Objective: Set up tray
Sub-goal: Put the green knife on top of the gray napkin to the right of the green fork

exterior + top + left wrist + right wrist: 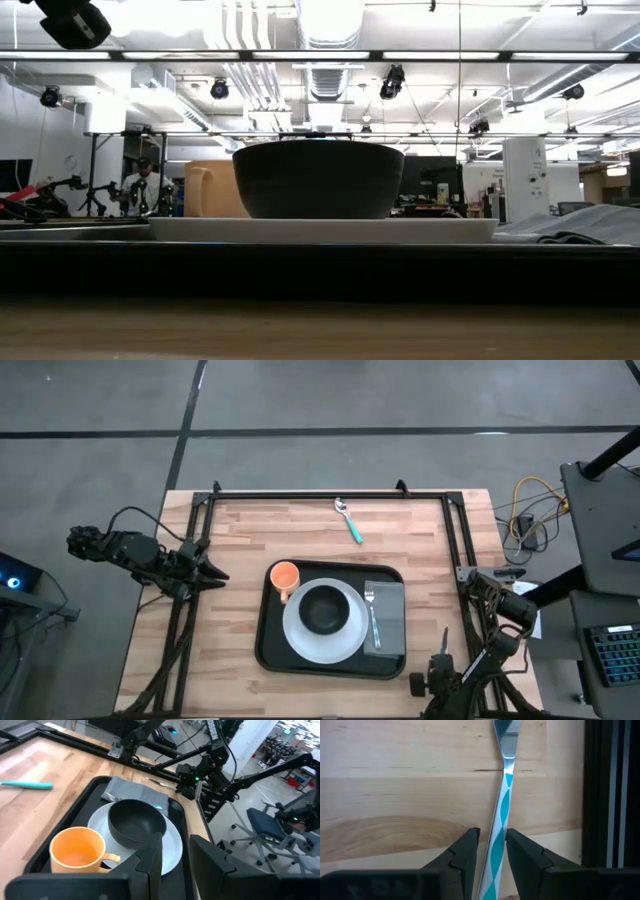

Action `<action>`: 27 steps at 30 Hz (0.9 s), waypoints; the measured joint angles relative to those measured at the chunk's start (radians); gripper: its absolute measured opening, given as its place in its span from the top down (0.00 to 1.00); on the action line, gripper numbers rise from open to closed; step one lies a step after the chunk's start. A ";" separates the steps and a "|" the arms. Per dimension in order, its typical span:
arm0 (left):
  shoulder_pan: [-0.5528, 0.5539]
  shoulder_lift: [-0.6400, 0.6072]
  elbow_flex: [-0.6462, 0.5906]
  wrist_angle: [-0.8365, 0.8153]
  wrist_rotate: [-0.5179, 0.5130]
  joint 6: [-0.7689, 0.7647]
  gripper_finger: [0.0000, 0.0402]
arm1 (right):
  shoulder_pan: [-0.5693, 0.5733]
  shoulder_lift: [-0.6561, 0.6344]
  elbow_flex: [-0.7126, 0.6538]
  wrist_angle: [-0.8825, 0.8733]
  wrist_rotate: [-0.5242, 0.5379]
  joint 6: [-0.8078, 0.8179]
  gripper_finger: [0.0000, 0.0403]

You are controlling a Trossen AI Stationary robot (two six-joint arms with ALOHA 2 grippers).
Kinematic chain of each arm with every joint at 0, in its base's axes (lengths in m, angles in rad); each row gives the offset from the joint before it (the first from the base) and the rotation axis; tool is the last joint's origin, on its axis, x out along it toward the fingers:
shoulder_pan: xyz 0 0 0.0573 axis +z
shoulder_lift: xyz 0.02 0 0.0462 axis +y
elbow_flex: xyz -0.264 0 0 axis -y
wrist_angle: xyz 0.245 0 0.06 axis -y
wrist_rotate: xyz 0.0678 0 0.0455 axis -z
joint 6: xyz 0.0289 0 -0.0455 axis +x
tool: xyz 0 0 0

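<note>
Right hand [492,845] of mine part open around teal-striped utensil [504,805], on desk [395,770] right of tray [270,650], my left hand [215,573] spread apart, left of tray

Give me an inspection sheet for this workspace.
Surface: wooden table, bare wood around the tray.
Job's things: tray holds white plate with black bowl, orange cup, and grey napkin with fork.
Clutter: teal-handled spoon lying off the tray.
Hands: left hand open, beside the tray; right hand at a striped-handled utensil, on the table's right side.
Cables: yellow and dark cables beyond the table's right side.
Surroundings: person far behind; office chair.
</note>
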 joint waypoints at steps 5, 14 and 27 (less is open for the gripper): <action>0.000 0.000 0.000 0.000 0.006 0.000 0.80 | 0.000 0.001 0.002 -0.016 0.002 -0.012 0.78; 0.000 0.001 -0.001 0.000 0.008 0.000 0.80 | -0.002 -0.001 0.000 -0.008 0.007 -0.111 0.81; -0.001 0.001 -0.001 0.000 0.053 -0.015 0.80 | -0.004 -0.004 -0.021 0.022 -0.043 -0.049 0.80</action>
